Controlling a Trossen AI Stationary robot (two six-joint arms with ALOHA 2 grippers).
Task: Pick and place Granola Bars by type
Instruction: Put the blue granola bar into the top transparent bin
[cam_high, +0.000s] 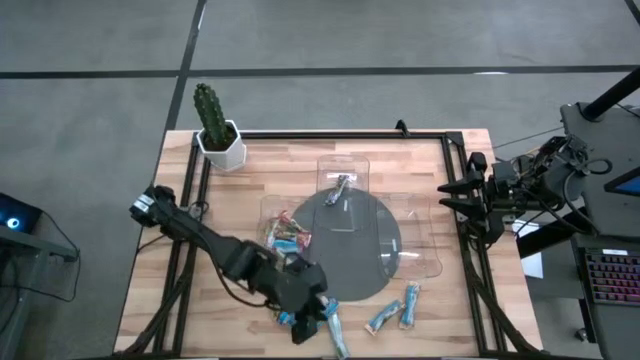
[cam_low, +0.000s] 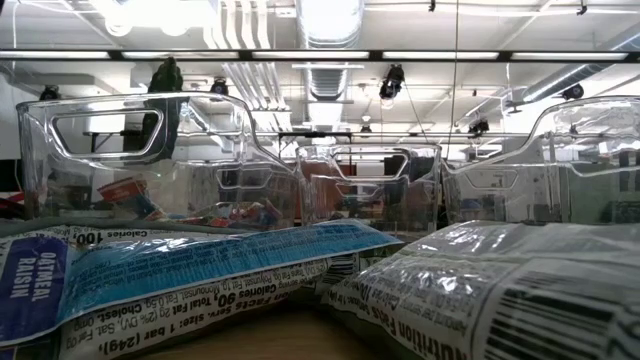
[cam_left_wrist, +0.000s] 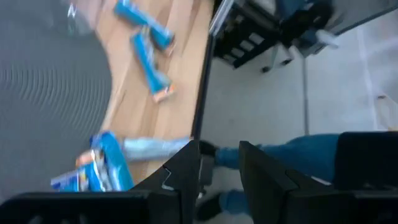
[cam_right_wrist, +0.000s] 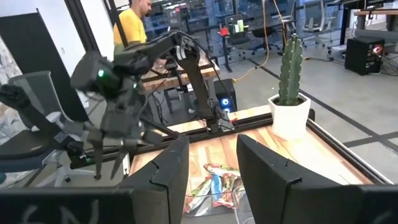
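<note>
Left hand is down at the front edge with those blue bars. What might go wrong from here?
1. The left hand works at the table's front edge; the blue bar beside it could be nudged off.
2. The two blue bars nearby lie close together, so one grasp may disturb both.
3. The clear tray overhangs the grey mat and might slide if bumped.

Table (cam_high: 420, 160): cactus pot (cam_high: 220, 145) at far left corner; round mat (cam_high: 345, 265) centre, trays (cam_high: 345, 190) on it; Granola Bars (cam_high: 395, 308) near front edge; left hand (cam_high: 310, 322) beside them.
</note>
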